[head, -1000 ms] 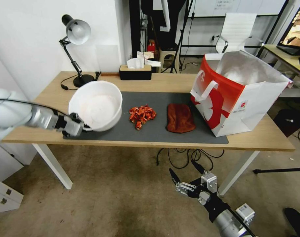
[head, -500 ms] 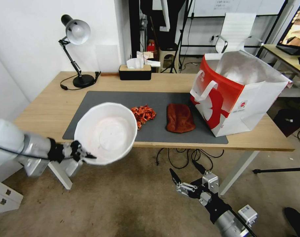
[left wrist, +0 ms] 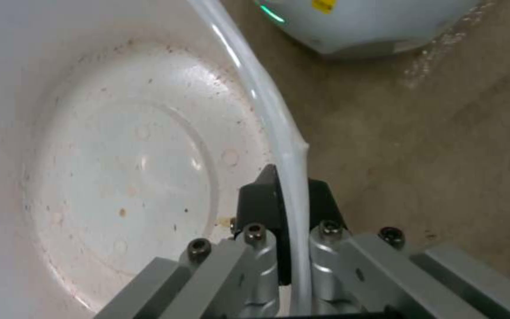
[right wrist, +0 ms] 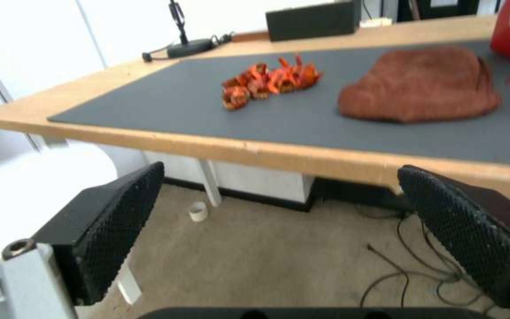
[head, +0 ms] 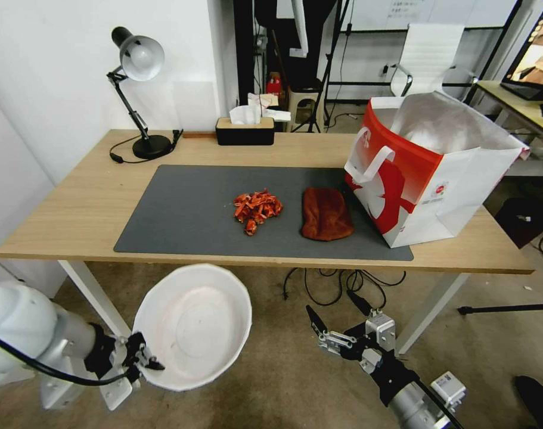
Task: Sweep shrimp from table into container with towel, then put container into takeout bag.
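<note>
Table (head: 92, 208): holds a dark mat
Takeout bag (head: 438, 173): stands open at the table's right end
Container (head: 194, 326): empty, held below the table's front edge, left side
Towel (head: 326, 214): flat on the mat, beside the bag
Shrimp (head: 257, 210): a heap mid-mat, not swept yet
Left gripper (left wrist: 284, 208): low, fingers pinch the container's rim
Right gripper (head: 337, 325): just above table height, in front of the edge, fingers wide apart, holding nothing

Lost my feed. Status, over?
Left pincer shut on container rim, below table edge. Right pincer open, just above table height. Shrimp, towel on mat.
</note>
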### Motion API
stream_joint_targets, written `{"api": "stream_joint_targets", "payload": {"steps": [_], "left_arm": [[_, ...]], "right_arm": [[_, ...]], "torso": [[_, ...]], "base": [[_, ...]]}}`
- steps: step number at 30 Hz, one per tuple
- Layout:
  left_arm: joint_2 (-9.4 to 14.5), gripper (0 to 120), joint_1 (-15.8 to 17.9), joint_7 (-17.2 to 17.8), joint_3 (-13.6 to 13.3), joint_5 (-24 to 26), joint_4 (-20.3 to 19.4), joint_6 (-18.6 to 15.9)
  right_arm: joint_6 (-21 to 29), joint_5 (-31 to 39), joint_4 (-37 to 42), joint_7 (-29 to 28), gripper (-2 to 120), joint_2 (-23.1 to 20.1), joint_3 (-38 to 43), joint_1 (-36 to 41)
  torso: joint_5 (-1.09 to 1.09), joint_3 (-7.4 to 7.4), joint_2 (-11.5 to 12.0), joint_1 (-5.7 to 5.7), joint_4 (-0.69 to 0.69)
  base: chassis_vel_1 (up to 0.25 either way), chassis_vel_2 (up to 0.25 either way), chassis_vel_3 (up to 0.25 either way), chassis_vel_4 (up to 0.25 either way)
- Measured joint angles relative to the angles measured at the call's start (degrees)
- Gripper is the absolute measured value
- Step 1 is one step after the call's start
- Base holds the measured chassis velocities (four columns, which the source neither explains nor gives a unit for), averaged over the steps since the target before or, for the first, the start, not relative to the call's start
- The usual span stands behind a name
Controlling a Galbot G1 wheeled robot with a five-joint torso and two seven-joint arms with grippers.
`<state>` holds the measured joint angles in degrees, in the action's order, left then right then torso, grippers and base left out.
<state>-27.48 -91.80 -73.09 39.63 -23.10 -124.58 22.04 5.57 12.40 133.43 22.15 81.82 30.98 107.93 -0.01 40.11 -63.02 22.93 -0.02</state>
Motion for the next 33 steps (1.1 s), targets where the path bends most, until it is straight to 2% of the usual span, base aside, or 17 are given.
{"api": "stream_joint_targets", "payload": {"steps": [3,4,7,8,9,12,13,15,17,19,20,22,23,26,28,30,33], "left_arm": [[-1.3,0,3.1,0.8,-4.0,-3.2,4.5,0.9],[-1.3,0,3.1,0.8,-4.0,-3.2,4.5,0.9],[-2.1,0,8.7,1.4,-8.9,-5.0,8.5,1.0],[-2.4,0,11.3,1.7,-11.3,-5.7,9.9,1.0],[-2.4,0,11.3,1.7,-11.3,-5.7,9.9,1.0],[-3.4,0,16.8,2.0,-17.1,-7.4,12.3,1.0],[-3.4,0,16.8,2.0,-17.1,-7.4,12.3,1.0],[-4.3,0,20.9,2.3,-21.9,-7.8,13.7,0.7],[-4.5,0,21.7,2.4,-22.9,-7.8,14.0,0.7],[-5.5,0,25.2,3.5,-27.6,-8.0,15.6,0.4],[-5.5,0,25.2,3.5,-27.6,-8.0,15.6,0.4],[-6.8,0,29.0,5.3,-32.2,-7.9,17.3,-0.4],[-6.8,0,29.0,5.3,-32.2,-7.9,17.3,-0.4],[-8.8,0,34.3,5.7,-36.0,-7.9,19.4,-0.9],[-9.2,0,35.3,5.7,-36.5,-7.9,20.0,-0.9],[-10.1,0,36.9,6.1,-37.5,-7.9,21.7,-1.0],[-10.5,0,37.4,6.6,-37.7,-7.8,23.0,-1.0]], "right_arm": [[0.0,1.3,2.1,0.0,100,-1.0,-0.1,-0.3],[0.0,1.3,2.1,0.0,100,-1.0,-0.1,-0.3],[0.4,4.6,4.5,-0.2,100,-2.9,-0.5,-1.4],[0.6,6.1,5.3,-0.7,100,-4.1,-0.8,-2.3],[0.6,6.1,5.3,-0.7,100,-4.1,-0.8,-2.3],[0.8,10.5,5.9,-2.9,100,-7.6,-1.5,-5.3],[0.8,10.5,5.9,-2.9,100,-7.6,-1.5,-5.3],[0.8,14.0,5.0,-5.1,100,-11.5,-1.7,-8.3],[0.8,14.8,4.5,-5.8,100,-12.6,-1.8,-9.2],[1.1,18.8,1.9,-9.5,100,-17.1,-2.7,-13.1],[1.1,18.8,1.9,-9.5,100,-17.1,-2.7,-13.1],[2.7,23.6,-1.1,-13.6,100,-21.6,-4.8,-18.6],[2.7,23.6,-1.1,-13.6,100,-21.6,-4.8,-18.6],[5.5,27.4,-5.0,-18.9,100,-26.0,-8.4,-27.4],[6.2,27.8,-5.8,-20.2,100,-27.0,-9.5,-29.3],[8.5,29.2,-7.8,-23.9,100,-29.9,-12.9,-34.1],[10.7,31.4,-9.5,-26.9,100,-32.5,-16.0,-38.4]], "torso": [[0.00,0.00,0.0,-0.01,0.03],[0.00,0.00,0.0,-0.01,0.03],[0.00,0.00,0.0,-0.01,0.02],[0.01,0.00,0.0,0.00,0.00],[0.01,0.00,0.0,0.00,0.00],[0.02,0.00,0.0,-0.01,0.02],[0.02,0.00,0.0,-0.01,0.02],[0.01,0.01,0.0,0.00,0.01],[0.02,0.01,0.0,-0.01,0.01],[0.02,0.01,0.0,0.00,0.02],[0.02,0.01,0.0,0.00,0.02],[0.03,0.01,0.0,-0.01,0.03],[0.03,0.01,0.0,-0.01,0.03],[0.03,0.01,0.0,0.00,0.01],[0.02,0.02,0.0,0.00,0.02],[0.03,0.02,0.0,0.00,0.01],[0.01,0.00,0.0,-0.01,0.02]], "base": [[0.000,0.000,0.000,0.000],[0.000,0.000,0.000,0.000],[0.000,0.000,0.000,0.000],[0.000,0.000,0.000,0.000],[0.000,0.000,0.000,0.000],[0.000,0.000,0.000,0.000],[0.000,0.000,0.000,0.000],[0.000,0.000,0.000,0.000],[0.000,0.000,0.000,0.000],[0.000,0.000,0.000,0.000],[0.000,0.000,0.000,0.000],[0.000,0.000,0.000,0.000],[0.000,0.000,0.000,0.000],[0.000,0.000,0.000,0.000],[0.000,0.000,0.000,0.000],[0.000,0.000,0.000,0.000],[0.000,0.000,0.000,0.000]]}}
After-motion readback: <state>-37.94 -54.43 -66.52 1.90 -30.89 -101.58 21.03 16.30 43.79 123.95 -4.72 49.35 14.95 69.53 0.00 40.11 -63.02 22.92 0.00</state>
